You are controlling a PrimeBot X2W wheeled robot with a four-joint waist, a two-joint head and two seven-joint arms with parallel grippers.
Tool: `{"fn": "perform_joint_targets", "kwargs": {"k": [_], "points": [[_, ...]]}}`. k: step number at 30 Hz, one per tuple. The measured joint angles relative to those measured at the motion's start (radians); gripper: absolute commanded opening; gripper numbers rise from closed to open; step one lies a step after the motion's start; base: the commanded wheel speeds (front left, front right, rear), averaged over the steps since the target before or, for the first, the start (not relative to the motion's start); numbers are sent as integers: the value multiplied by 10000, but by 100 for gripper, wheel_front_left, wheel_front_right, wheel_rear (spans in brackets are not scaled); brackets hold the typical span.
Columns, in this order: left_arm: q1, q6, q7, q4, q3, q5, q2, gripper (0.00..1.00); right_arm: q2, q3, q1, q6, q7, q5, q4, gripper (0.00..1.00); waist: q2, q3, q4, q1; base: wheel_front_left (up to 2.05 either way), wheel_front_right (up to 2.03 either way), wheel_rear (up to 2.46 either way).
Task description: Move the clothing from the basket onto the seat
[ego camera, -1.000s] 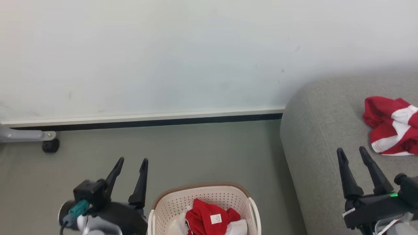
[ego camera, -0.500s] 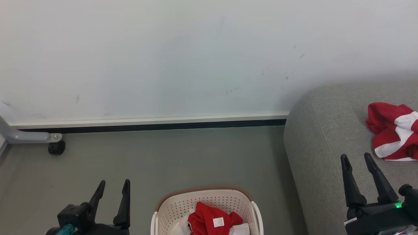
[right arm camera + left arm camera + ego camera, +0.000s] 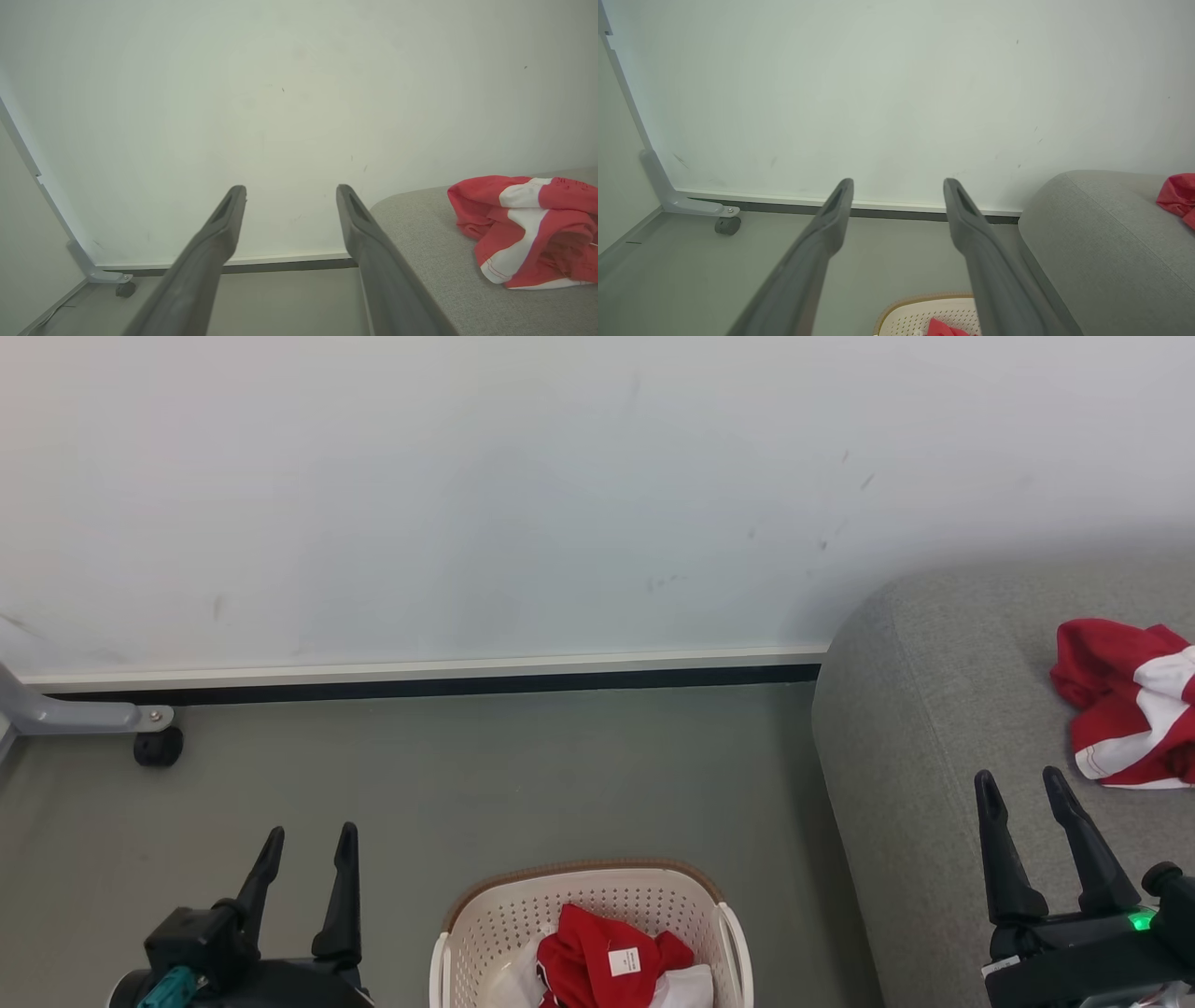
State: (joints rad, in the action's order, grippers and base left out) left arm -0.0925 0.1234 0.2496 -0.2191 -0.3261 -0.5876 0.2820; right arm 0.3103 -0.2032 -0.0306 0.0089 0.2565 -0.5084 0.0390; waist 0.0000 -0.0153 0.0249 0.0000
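Observation:
A cream basket (image 3: 485, 924) with a brown rim stands on the floor at the bottom centre, holding red clothing (image 3: 593, 961) with a white label. Another red-and-white garment (image 3: 1120, 709) lies on the grey seat (image 3: 934, 691) at the right, also seen as garment (image 3: 523, 233) on seat (image 3: 420, 233). My left gripper (image 3: 310, 835) is open and empty, left of the basket above the floor. My right gripper (image 3: 1020, 782) is open and empty over the seat's front, short of the garment. The left wrist view shows the basket rim (image 3: 901, 308) below its fingers.
A white wall with a dark baseboard (image 3: 420, 686) runs across the back. A grey metal leg with a black caster wheel (image 3: 157, 747) stands at the far left. Grey floor (image 3: 560, 775) lies between the basket and the wall.
My left gripper has dropped and moved left, away from the basket. The camera has shifted slightly. The right gripper stays over the seat.

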Motion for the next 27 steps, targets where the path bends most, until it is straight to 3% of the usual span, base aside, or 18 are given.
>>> {"fn": "perform_joint_targets", "kwargs": {"k": [14, 27], "points": [[163, 0, 2, 268, 276, 276, -96, 100, -92, 69, -19, 46, 0, 155, -268, 100, 0, 266, -123, 0, 0, 0, 0], [-545, -104, 2, 650, -50, 441, -247, 100, -40, 196, -475, 92, 0, 251, -798, 100, 1, 1271, -428, 1, 0, 0, 0]]}}
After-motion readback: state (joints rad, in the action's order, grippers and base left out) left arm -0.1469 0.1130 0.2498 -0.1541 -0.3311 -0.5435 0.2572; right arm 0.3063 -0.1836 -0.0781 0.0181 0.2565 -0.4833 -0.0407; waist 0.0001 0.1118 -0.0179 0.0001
